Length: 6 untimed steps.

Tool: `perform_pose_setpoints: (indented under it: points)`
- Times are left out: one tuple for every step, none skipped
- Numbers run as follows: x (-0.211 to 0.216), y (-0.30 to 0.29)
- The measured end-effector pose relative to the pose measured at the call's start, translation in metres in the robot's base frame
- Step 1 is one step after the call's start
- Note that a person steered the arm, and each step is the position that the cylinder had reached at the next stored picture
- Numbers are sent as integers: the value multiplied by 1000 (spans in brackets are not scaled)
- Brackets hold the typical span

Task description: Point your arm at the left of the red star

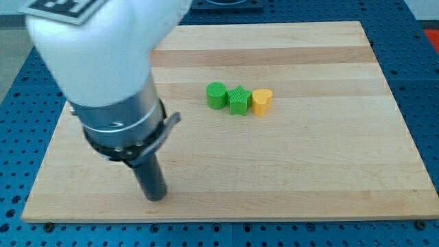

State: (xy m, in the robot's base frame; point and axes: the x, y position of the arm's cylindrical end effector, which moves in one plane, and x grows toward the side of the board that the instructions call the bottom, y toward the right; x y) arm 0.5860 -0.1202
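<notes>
No red star shows anywhere in the camera view; the arm may hide it. My tip [157, 197] rests on the wooden board [309, 158] near the view's bottom left. A green round block [217, 95], a green star-shaped block [239, 100] and a yellow heart-shaped block [262, 101] stand touching in a row near the board's middle, up and to the right of my tip and well apart from it.
The arm's large white and grey body [103, 62] covers the board's upper left part. The board lies on a blue perforated table [418, 68], which shows around all its edges.
</notes>
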Motion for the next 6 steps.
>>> perform_pose_setpoints:
  points:
    - [-18, -35]
    - [-22, -63]
    - [-26, -93]
    - [-36, -122]
    - [-46, -144]
    - [-69, -156]
